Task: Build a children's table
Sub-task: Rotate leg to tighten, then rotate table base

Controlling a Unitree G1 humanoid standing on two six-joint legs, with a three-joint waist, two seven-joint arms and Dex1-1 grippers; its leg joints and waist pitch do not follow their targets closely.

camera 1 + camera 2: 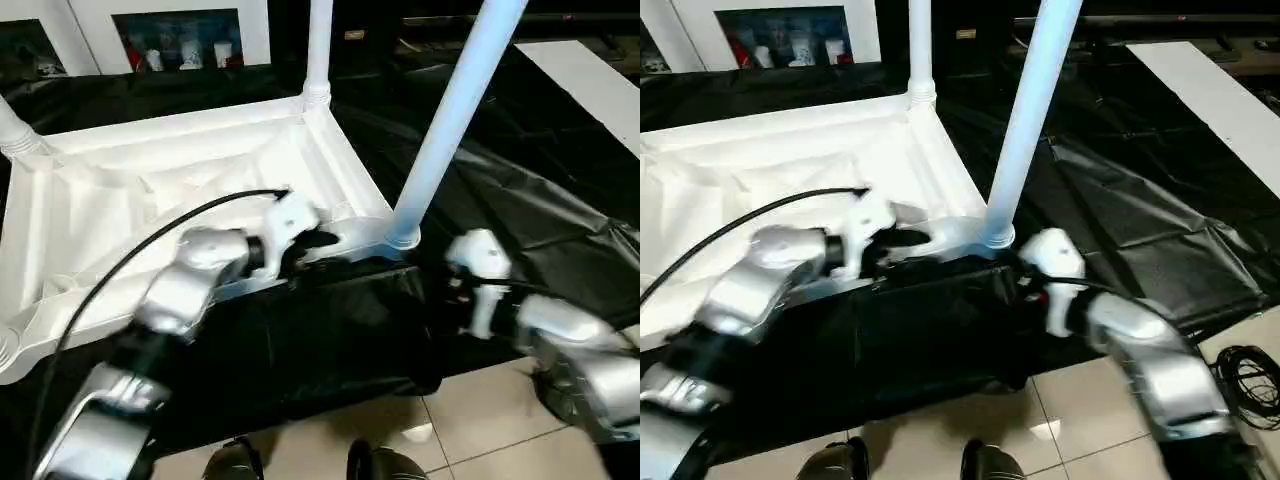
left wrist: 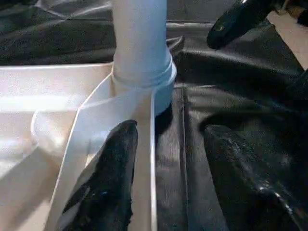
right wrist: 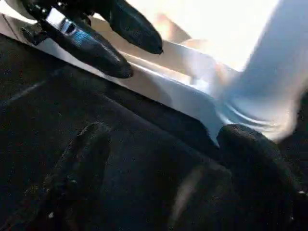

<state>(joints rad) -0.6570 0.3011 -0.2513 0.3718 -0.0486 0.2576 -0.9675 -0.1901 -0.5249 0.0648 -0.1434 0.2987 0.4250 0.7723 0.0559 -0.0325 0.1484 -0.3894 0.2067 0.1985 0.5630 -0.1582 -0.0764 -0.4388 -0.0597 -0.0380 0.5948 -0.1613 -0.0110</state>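
The white table top [image 1: 150, 190] lies upside down on a black sheet, ribbed underside up. A long white leg [image 1: 450, 120] stands in the near right corner socket [image 1: 402, 236]. Another leg [image 1: 318, 50] stands at the far right corner, and a third leg [image 1: 12, 130] at the far left. My left gripper [image 2: 168, 130] is open at the top's near rim [image 2: 153, 159], close to that socket, with one finger [image 2: 113, 183] inside the rim and the other outside. My right gripper [image 3: 166, 130] is open, low over the sheet just right of the socket.
The black sheet [image 1: 520, 200] covers the work table under the table top, and pale tiles [image 1: 470, 400] show in front. A white glass-door cabinet [image 1: 180, 30] stands behind. A black cable [image 1: 130, 262] runs along my left arm. Loose cables [image 1: 1250, 372] lie on the tiles at right.
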